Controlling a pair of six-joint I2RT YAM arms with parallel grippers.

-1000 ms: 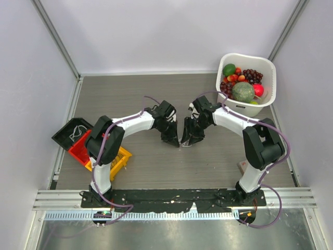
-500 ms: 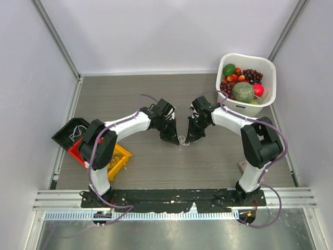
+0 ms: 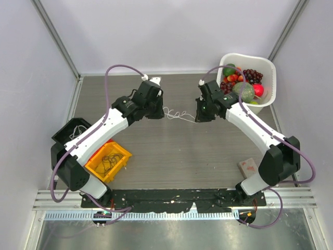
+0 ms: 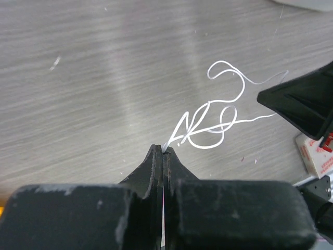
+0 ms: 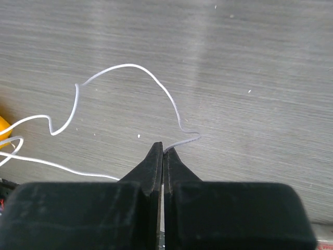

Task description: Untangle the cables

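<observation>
white cable pinched at both ends

we have the left gripper [image 4: 164, 150] clamped tight on one end of the white cable [image 3: 176, 113], and the right gripper [image 5: 163, 148] clamped on the other. the cable runs in loose curls between them, left of the fruit basket [image 3: 269, 70]. the right gripper sits just beside that basket, the left further off, and a yellow bin [image 3: 123, 155] lies well away from it.

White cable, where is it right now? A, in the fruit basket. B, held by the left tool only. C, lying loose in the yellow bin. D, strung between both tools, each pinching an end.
D: wrist views show the left tool and right tool each shut on the white cable.
</observation>
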